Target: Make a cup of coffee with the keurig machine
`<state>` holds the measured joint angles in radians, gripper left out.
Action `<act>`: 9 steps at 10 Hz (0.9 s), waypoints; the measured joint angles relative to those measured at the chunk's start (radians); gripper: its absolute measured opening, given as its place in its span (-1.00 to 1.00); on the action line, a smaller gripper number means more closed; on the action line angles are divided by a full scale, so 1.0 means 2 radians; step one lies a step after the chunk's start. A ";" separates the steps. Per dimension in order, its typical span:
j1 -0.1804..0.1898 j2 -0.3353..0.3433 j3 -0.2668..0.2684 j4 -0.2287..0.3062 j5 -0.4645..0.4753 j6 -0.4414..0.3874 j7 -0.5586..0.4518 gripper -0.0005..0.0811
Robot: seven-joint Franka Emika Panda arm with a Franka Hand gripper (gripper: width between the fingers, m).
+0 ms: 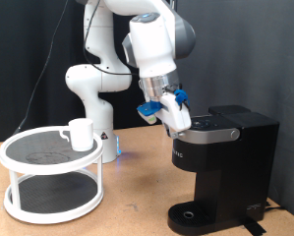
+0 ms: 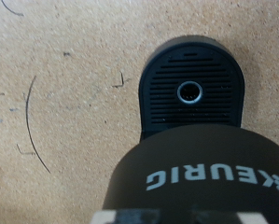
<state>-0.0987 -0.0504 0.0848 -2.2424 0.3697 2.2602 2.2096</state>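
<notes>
One white cup (image 1: 81,133) stands on a round tiered rack (image 1: 52,187), well apart from the Keurig machine (image 1: 225,167). The gripper (image 1: 178,122) hovers over its lid; whether the fingers are open, I cannot tell. A low descent could knock the lid.

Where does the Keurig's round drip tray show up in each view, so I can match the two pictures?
Exterior view: drip tray at the foot of the keurig machine, lower right of the exterior view.
Wrist view: drip tray seen from above, centre-right on the board.
Shared landmark: the KEURIG lettering.
</notes>
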 joint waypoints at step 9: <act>-0.005 -0.065 -0.044 -0.032 0.178 -0.052 -0.160 -0.99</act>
<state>-0.1085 -0.1800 -0.0026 -2.3062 0.7263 2.1560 1.8902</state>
